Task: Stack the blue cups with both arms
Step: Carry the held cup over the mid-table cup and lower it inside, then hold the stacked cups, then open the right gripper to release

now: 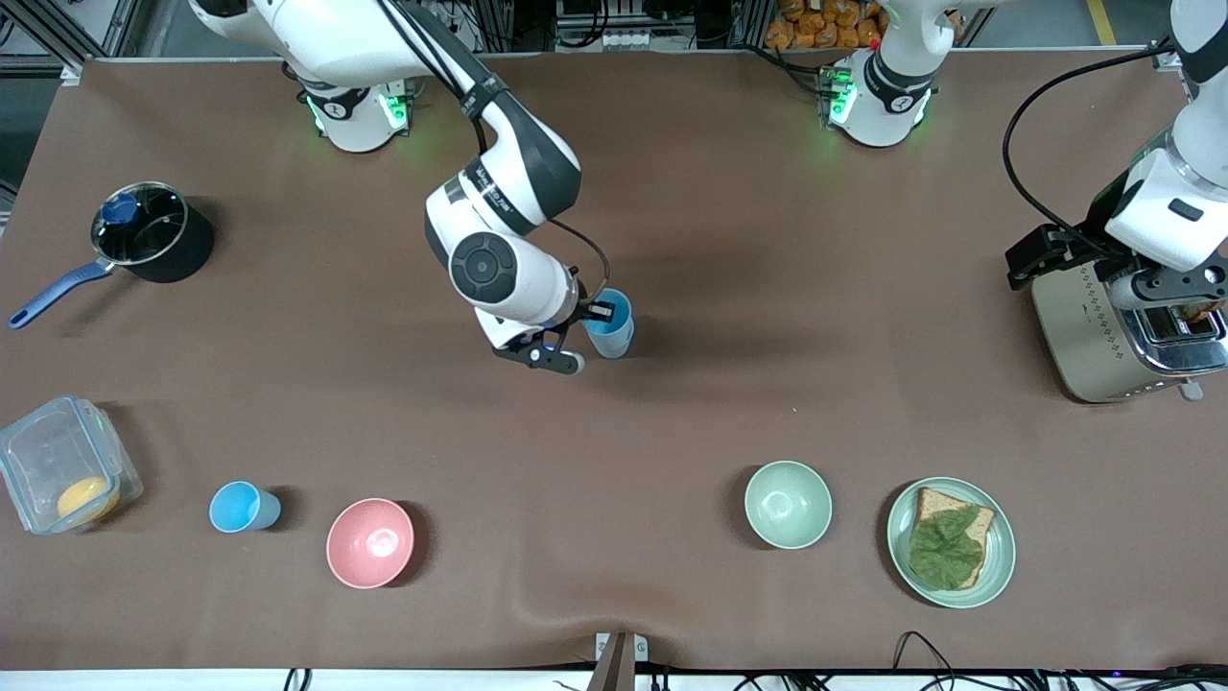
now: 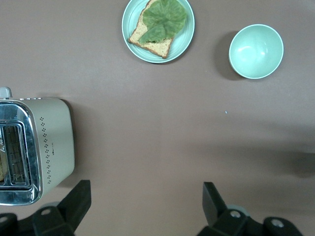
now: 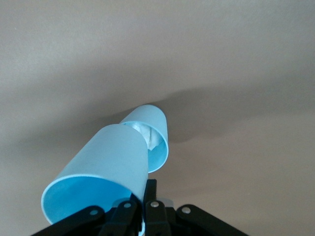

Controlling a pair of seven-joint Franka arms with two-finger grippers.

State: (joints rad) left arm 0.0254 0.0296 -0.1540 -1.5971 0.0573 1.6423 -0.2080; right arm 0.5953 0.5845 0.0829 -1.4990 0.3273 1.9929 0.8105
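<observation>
My right gripper (image 1: 599,312) is shut on the rim of a blue cup (image 1: 611,326) over the middle of the table, one finger inside and one outside. In the right wrist view the gripper (image 3: 147,194) holds this cup (image 3: 106,162) tilted, and a second, paler blue cup (image 3: 156,132) shows right at its base, mouth toward it. I cannot tell whether they are nested. A sky-blue cup (image 1: 245,507) stands near the front camera toward the right arm's end. My left gripper (image 2: 145,189) is open and empty, up over the table beside the toaster.
Pink bowl (image 1: 370,542) beside the sky-blue cup. Pale green bowl (image 1: 788,504) and plate (image 1: 998,566) with bread and lettuce near the front camera. Toaster (image 1: 1103,336) at the left arm's end. Pot (image 1: 153,233) and clear lidded box (image 1: 62,461) at the right arm's end.
</observation>
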